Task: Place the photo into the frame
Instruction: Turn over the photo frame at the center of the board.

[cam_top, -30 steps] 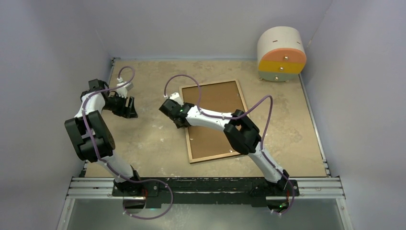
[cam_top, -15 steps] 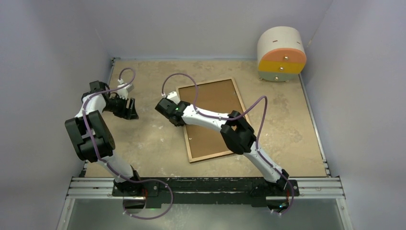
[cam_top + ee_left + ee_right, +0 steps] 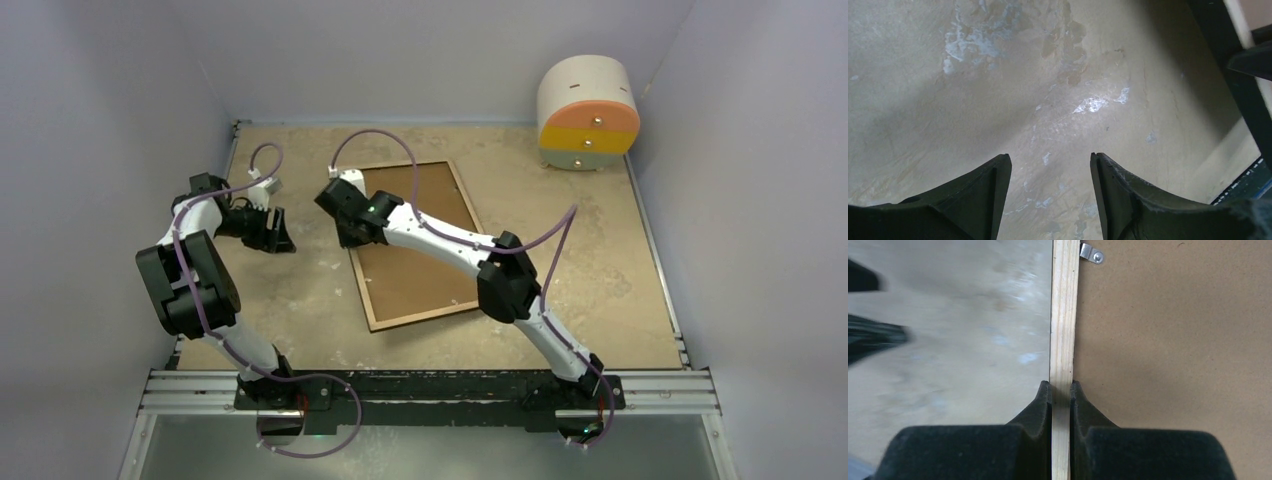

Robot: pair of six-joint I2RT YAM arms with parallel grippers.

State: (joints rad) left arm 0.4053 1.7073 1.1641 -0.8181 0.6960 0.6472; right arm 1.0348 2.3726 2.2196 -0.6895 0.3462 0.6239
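The frame (image 3: 468,215) is tilted back-up in the middle of the table, its left side lifted, its light wood rail around a brown backing board (image 3: 415,260). My right gripper (image 3: 348,228) is shut on the frame's left rail about halfway along. In the right wrist view the jaws (image 3: 1061,386) pinch the pale wood rail (image 3: 1064,315), with the backing board (image 3: 1173,340) to its right and a small metal clip (image 3: 1091,254) at the top. My left gripper (image 3: 278,230) is open and empty over bare table, left of the frame; its jaws (image 3: 1050,159) stand well apart. The photo is out of view.
A round white drawer unit with orange, yellow and green fronts (image 3: 587,112) stands at the back right. Walls close in the table on the left, back and right. A metal rail (image 3: 430,390) runs along the near edge. A black bar (image 3: 1243,85) crosses the left wrist view's right side.
My right gripper has shut on the frame's left rail and lifted that side, and the frame has shifted to the left. The left gripper has barely moved.
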